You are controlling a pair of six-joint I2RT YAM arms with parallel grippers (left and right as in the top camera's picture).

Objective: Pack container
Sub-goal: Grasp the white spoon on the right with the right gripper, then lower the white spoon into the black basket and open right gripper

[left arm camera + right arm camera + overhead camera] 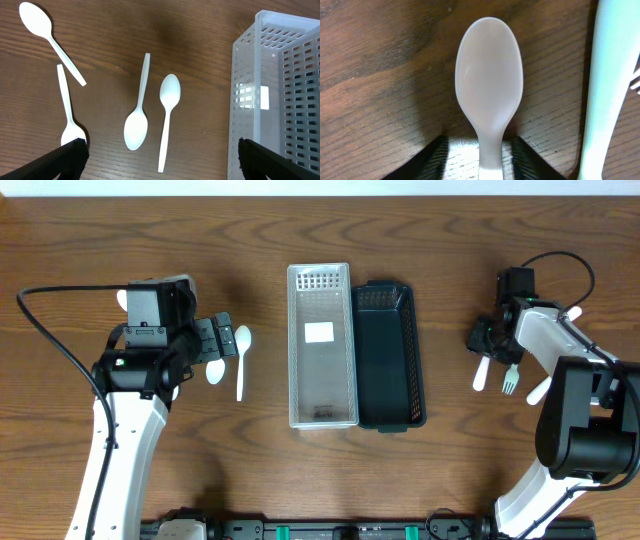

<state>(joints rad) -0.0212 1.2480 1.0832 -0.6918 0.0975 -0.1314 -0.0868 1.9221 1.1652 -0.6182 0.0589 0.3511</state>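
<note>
Overhead: black tray [391, 370] flush against white basket [322, 385].

Dark brown wood-grain table [260, 480], evenly lit

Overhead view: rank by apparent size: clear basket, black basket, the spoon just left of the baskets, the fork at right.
1-2. clear basket and black basket: they look about alike, so I won't rank one over the other.
3. spoon.
4. fork, the shortest piece showing.
</note>
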